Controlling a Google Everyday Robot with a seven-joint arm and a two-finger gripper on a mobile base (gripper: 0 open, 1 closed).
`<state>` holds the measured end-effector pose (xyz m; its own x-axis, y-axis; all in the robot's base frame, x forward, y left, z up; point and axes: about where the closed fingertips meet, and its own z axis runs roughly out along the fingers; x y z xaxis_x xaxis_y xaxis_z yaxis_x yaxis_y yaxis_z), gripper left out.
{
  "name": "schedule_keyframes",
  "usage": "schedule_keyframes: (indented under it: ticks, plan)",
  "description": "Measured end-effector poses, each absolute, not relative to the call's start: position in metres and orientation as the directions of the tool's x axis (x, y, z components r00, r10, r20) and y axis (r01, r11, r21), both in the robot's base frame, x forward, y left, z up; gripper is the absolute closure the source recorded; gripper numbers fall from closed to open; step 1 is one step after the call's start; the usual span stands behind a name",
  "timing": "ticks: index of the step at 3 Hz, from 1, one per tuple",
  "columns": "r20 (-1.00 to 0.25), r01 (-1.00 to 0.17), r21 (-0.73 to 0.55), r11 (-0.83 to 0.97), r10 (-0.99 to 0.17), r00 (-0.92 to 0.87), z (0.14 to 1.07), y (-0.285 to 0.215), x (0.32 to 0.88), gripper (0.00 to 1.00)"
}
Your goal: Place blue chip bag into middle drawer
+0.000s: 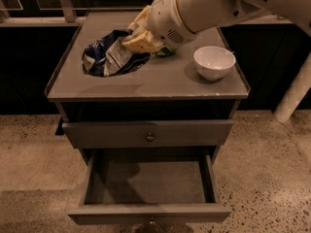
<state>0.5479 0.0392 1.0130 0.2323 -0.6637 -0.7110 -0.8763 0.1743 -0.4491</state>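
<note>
Blue bag (104,57) hangs crumpled above the worktop (146,84), over the back-left part, closer to the left edge than the right. Its long axis runs roughly parallel to the back edge. The end effector (138,39) sits at the bag's end nearer the worktop's middle and overlaps its upper foil, so the rest of the bag stretches from it toward the left edge. The end effector is clamped on the foil. There is only one arm (209,4), reaching in over the back-right corner.

We judge that the coming move depends on this offset. The drawer (148,212) stands open below the front edge, so the bag has to travel forward past that edge before it goes down. Most of the bag would then hang off to one side of the grasp.

The worktop is flat, grey and matte. A green bag (167,51) lies just beside the end effector toward the back, and a white bowl (214,62) stands well apart, near the right edge. The upper drawer front (107,132) with its knob (150,137) is closed, and the open drawer's floor shows nothing on it.
</note>
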Motion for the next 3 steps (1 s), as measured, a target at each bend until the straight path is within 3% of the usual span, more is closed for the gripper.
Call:
schedule_keyframes:
  ticks: [3]
  plan:
    - [-0.758,-0.728,-0.428,0.536,-0.651,-0.034,0.909,-0.076,0.496,1.0]
